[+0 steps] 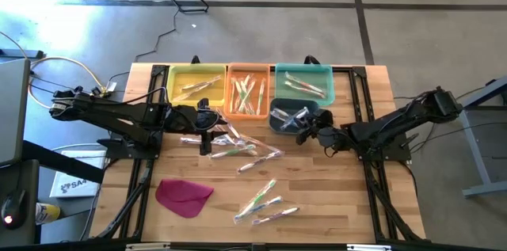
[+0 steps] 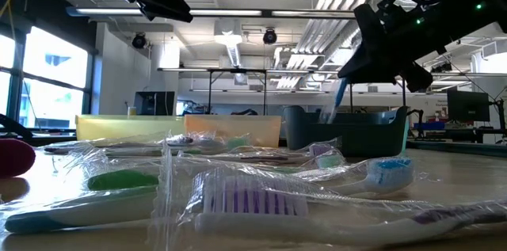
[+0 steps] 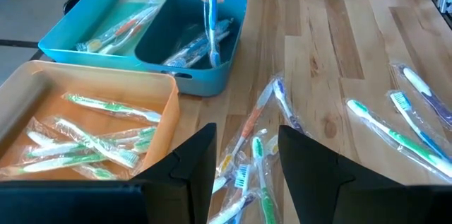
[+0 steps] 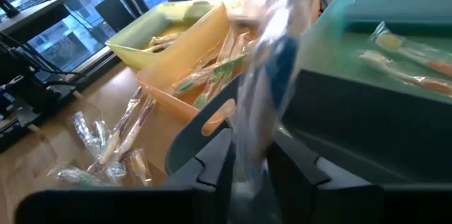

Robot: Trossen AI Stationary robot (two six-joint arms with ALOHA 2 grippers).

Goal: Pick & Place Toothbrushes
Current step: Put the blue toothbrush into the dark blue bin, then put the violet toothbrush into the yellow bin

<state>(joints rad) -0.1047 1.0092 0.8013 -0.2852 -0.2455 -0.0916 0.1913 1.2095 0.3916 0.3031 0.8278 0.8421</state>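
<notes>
Right gripper (image 1: 303,131) pinches a blue toothbrush (image 3: 211,22) upright over the dark bin (image 1: 275,121), jaws just loosening around it. Best release is low and centered, so it falls inside. Left gripper (image 1: 204,134) hangs spread above loose toothbrushes (image 1: 238,150) on the table (image 1: 333,195).

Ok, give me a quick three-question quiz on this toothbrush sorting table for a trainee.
1. True or false: the right gripper holds a blue toothbrush upright over the dark blue bin.
2. The left gripper, open, hovers over: A) loose toothbrushes, B) the magenta cloth, C) the yellow bin.
3. How many bins stand on the table?
Key: 1 true; 2 A; 3 four.
</notes>
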